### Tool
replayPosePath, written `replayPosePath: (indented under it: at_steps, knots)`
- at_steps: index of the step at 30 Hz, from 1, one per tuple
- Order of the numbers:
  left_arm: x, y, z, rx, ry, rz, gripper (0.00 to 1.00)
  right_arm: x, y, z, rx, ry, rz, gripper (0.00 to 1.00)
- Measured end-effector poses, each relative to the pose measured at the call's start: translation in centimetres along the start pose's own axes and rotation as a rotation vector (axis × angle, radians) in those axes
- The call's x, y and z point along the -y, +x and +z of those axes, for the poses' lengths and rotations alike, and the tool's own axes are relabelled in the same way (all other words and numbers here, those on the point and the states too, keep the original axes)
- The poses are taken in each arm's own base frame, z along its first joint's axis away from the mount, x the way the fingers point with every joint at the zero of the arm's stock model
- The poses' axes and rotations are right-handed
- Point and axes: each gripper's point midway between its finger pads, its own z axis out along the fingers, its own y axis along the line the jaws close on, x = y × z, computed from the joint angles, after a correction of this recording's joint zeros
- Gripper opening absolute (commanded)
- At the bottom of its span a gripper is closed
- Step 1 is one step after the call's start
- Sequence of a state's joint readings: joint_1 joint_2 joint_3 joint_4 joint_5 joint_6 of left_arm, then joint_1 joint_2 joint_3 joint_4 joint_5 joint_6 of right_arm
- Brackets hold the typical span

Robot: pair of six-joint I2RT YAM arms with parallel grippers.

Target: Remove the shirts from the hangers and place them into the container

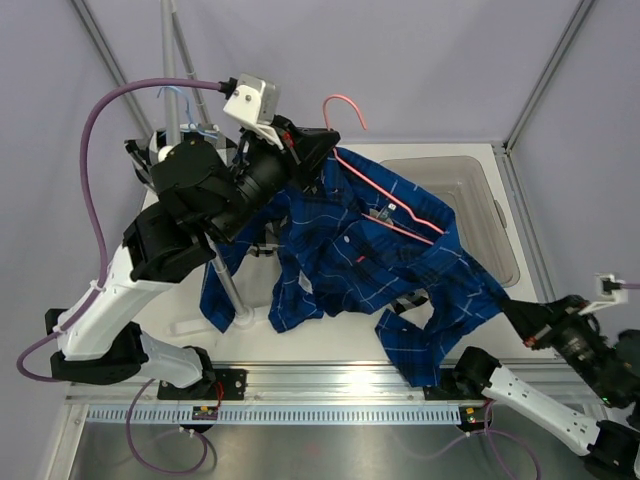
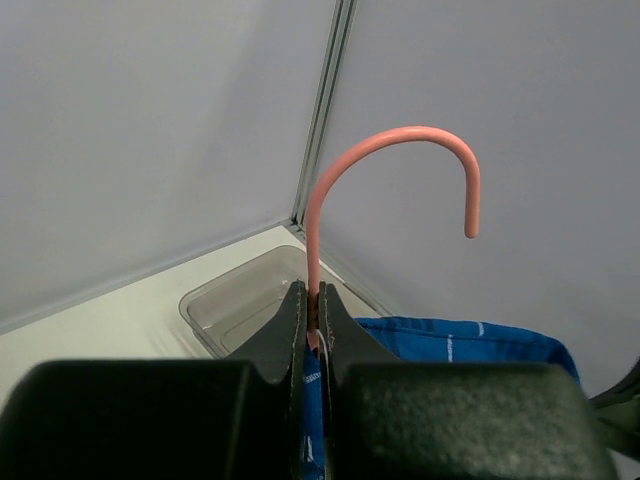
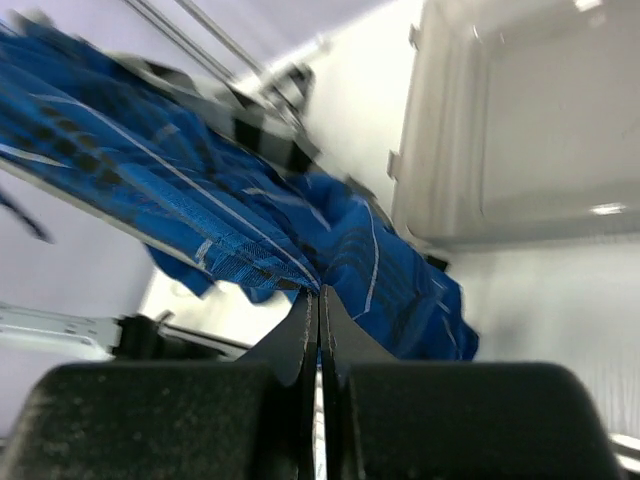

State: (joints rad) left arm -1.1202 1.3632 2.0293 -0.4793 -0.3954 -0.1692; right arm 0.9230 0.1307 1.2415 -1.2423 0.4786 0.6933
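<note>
Your left hand (image 2: 312, 296) is clamped shut on the straight neck of the pink hanger (image 2: 400, 134), just below the hook. The hook rises from the fingers and curls over, its open tip pointing down.

That grip is at the far left-centre of the counter (image 1: 300, 345). From it the hanger's wire slants toward the near right, its pink line showing along the collar and shoulder of the blue plaid shirt (image 1: 340, 260).

The shirt is on the hanger and stretched along the same diagonal, with the collar end far and left at your left hand and a shoulder or sleeve end near and right. At that shoulder or sleeve end, past the end of the hanger's arm, your right hand (image 3: 320, 300), closed tight, pinches a fold of the blue cloth, which is drawn to a taut point at its fingertips. One sleeve droops toward the near left, beside a slanted grey pole (image 1: 228, 285).

The see-through container (image 1: 480, 205) sits at the far right of the counter, its long side running near to far. From above, the shirt lies outside it except for its right edge, which crosses the container's left wall. The right-wrist view is blurred.
</note>
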Motion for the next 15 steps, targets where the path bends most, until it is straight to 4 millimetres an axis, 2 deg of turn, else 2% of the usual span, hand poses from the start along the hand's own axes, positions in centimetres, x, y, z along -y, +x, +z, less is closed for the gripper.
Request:
replayPosePath:
  at_steps: [3,6,12,15]
  knots:
    - [-0.3,-0.7,-0.4,0.014,-0.005,-0.021,0.0,-0.8,2.1,2.7,-0.102,0.053,-0.043,0.0]
    - [-0.5,-1.6,-0.7,0.033,-0.004,-0.048,0.0,-3.0,3.6,5.1,-0.173,0.024,-0.052,0.0]
    - [0.1,-2.9,-1.6,0.058,0.035,-0.114,0.0,-9.3,5.2,9.9,-0.24,-0.136,-0.014,0.0]
    - [0.6,-3.1,-1.7,0.056,0.061,-0.142,0.0,-11.6,6.4,12.5,-0.259,-0.192,0.005,0.0]
